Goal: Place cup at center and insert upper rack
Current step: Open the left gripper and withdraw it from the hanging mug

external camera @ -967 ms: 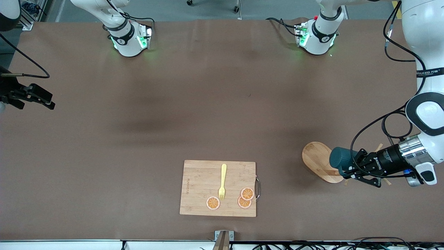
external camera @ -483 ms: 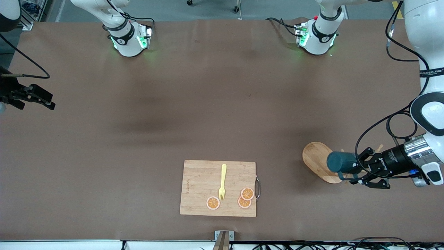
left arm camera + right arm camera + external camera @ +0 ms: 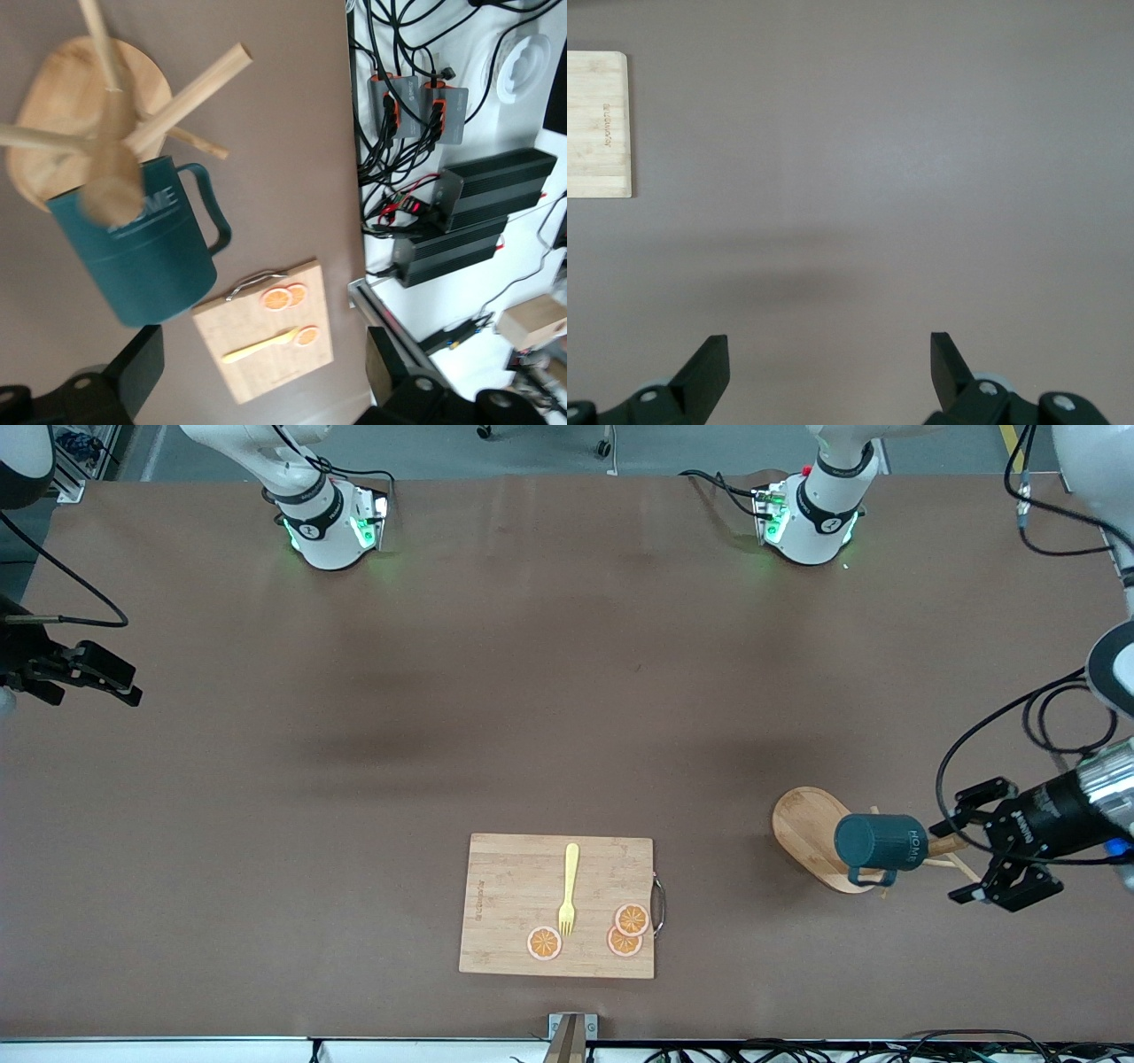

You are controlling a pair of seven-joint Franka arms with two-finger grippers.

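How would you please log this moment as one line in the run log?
cup: hanging on upper rack | left tool: open, apart from cup | right tool: open, waiting at right arm's table end

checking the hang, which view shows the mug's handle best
The left wrist view: the teal mug fills it close up, its handle in profile beside the mug tree pegs. The front view shows the mug small, only a sliver of handle under it. The right wrist view shows none of it.
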